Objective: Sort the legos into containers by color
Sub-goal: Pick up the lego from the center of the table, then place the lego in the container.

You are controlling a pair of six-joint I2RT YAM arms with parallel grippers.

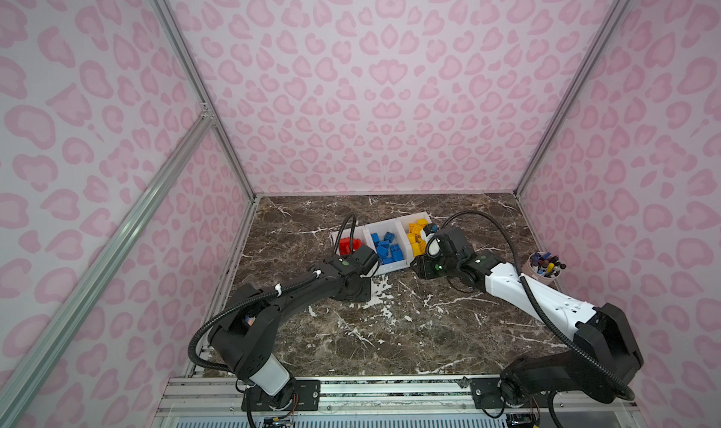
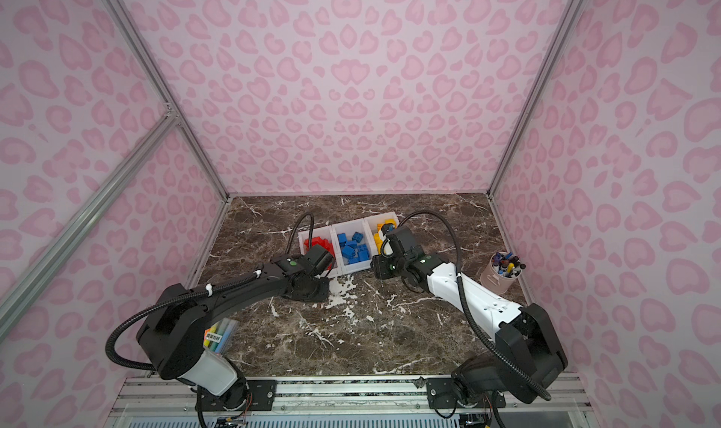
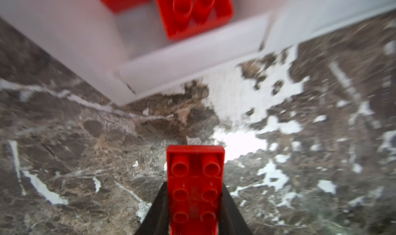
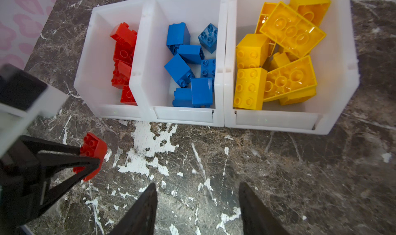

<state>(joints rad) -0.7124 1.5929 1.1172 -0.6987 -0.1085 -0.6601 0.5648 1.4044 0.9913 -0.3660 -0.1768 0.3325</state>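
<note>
Gripping a red brick (image 3: 195,180) just in front of the white bins (image 4: 184,117), the left gripper (image 4: 91,156) is clamped on it — the right gripper (image 4: 198,191) hangs open and empty above the table (image 4: 278,169).

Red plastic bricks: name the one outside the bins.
The long red studded brick clamped in the left gripper's jaws, over the marble tabletop; the other red bricks lie inside the white plastic bin.
</note>
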